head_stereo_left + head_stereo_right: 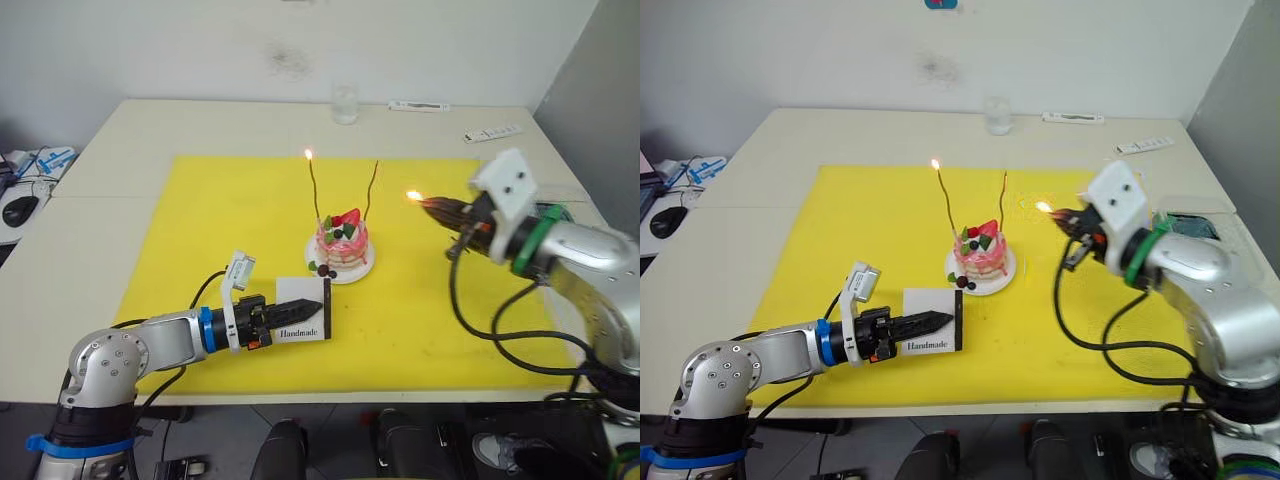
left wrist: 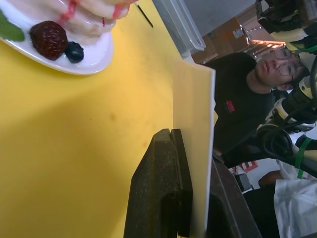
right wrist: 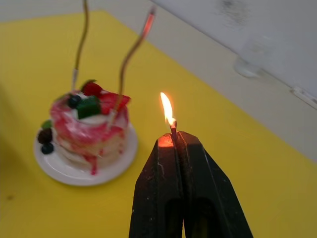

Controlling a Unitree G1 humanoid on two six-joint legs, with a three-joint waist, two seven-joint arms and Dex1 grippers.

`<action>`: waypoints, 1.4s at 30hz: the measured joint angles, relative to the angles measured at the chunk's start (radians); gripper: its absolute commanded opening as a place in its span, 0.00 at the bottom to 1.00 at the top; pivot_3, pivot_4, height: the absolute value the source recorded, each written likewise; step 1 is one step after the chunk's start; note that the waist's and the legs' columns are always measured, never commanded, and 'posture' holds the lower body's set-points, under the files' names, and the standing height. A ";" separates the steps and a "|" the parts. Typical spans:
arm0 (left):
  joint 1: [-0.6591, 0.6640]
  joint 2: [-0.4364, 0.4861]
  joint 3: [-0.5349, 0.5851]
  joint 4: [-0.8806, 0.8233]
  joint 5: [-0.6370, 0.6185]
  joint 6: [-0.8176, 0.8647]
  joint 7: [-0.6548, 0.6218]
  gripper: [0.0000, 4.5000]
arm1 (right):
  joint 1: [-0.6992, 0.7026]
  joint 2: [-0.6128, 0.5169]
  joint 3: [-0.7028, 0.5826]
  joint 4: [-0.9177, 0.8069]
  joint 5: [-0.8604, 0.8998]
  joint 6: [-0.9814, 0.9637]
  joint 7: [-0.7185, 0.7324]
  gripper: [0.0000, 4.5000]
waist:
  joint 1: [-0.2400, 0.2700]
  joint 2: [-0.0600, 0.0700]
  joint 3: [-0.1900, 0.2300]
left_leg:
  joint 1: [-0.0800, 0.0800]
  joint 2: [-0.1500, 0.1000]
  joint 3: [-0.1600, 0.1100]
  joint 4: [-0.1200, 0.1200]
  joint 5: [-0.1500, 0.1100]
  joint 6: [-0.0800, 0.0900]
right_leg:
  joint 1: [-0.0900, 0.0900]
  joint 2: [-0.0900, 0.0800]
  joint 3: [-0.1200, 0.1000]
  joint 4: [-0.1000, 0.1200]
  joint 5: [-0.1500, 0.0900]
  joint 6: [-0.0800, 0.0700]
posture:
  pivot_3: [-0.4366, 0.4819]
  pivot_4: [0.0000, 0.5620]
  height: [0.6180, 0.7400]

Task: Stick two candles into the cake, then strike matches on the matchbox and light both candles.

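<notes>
Where the right gripper (image 3: pixel 174 136) pinches a burning match (image 3: pixel 173 128), the cake (image 1: pixel 342 240) stands to its left on the yellow mat (image 1: pixel 200 230), both candles (image 1: pixel 371 190) upright, one lit. Left gripper (image 1: pixel 312 308) clamps the matchbox (image 1: pixel 303 320) just before the cake.

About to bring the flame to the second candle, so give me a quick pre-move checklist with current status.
1. Match burning in right gripper: ok; the flame sits just above the shut fingertips, so little stick is left.
2. Both candles standing in the cake: ok.
3. Left candle lit: ok, flame at its tip.
4. Right candle lit: not ok, no flame at its tip.
5. Free path from match to right candle: ok, bare yellow mat between them.
6. Matchbox out of the way: ok, held by left gripper in front of the plate.
</notes>
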 measured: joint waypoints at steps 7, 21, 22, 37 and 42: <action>-0.030 -0.056 -0.040 0.000 0.007 -0.004 0.001 0.00 | 0.214 -0.140 -0.139 0.215 -0.174 -0.215 -0.053 0.00 | -0.005 0.000 0.000 | 0.003 -0.001 0.005 0.002 0.000 0.000 | 0.001 0.000 0.006 0.000 -0.001 -0.001 | 0.48 0.27 1.00; -0.040 -0.135 -0.081 0.007 0.058 -0.017 0.003 0.00 | 0.103 -0.135 -0.059 0.605 -0.322 -0.463 -0.158 0.13 | -0.005 0.000 0.000 | 0.005 -0.001 0.008 0.000 0.000 0.000 | 0.002 0.001 0.009 0.000 0.002 0.003 | 0.48 0.27 1.00; -0.040 -0.138 -0.081 0.008 0.061 -0.021 0.003 0.00 | 0.108 -0.129 -0.059 0.605 -0.324 -0.462 -0.163 0.22 | -0.005 0.000 0.000 | 0.005 -0.001 0.008 0.000 0.000 0.000 | 0.002 0.001 0.009 0.000 0.002 0.003 | 0.48 0.27 1.00; -0.045 -0.145 -0.080 0.010 0.085 -0.030 0.003 0.00 | 0.145 -0.070 -0.082 0.580 -0.339 -0.469 -0.246 1.00 | -0.004 0.000 0.000 | 0.006 -0.001 0.008 0.001 0.000 0.000 | 0.002 0.001 0.010 0.001 0.003 0.005 | 0.48 0.27 1.00; -0.043 -0.145 -0.076 0.010 0.085 -0.032 0.010 0.00 | 0.213 -0.042 -0.133 0.387 -0.309 -0.452 -0.238 1.00 | -0.004 0.001 0.000 | 0.006 -0.001 0.008 0.001 0.000 0.000 | 0.002 0.001 0.010 0.001 0.003 0.005 | 0.48 0.27 1.00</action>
